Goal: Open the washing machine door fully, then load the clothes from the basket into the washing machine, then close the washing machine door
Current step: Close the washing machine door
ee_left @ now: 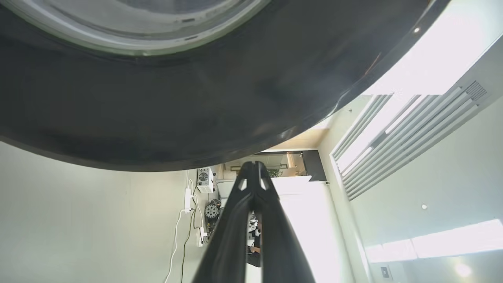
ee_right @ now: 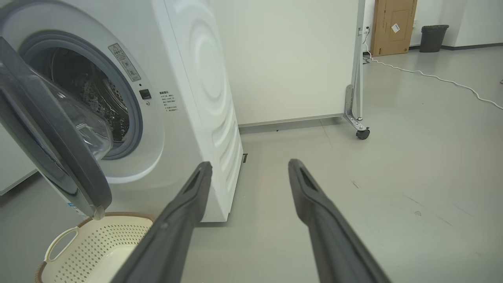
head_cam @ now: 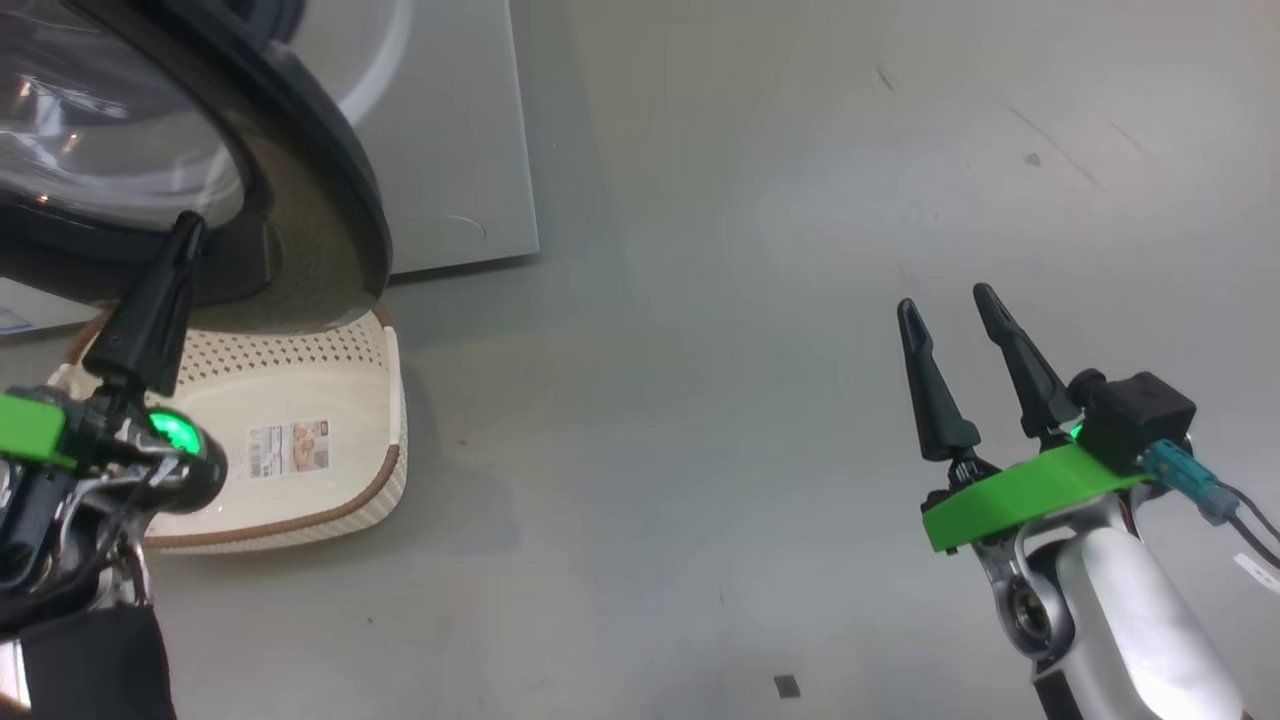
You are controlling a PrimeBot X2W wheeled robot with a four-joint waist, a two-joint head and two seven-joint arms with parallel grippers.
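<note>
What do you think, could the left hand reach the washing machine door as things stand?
Probably yes: the shut left hand points at the washing machine door, its tip close to the black ring, and nothing stands between them.

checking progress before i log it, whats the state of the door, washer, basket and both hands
basket: upright on the floor, no clothes in the part that shows
washing machine door: open, swung out above the basket
washing machine: mouth uncovered, steel drum showing
left hand: shut, empty, right by the door
right hand: open, empty, above the floor
</note>
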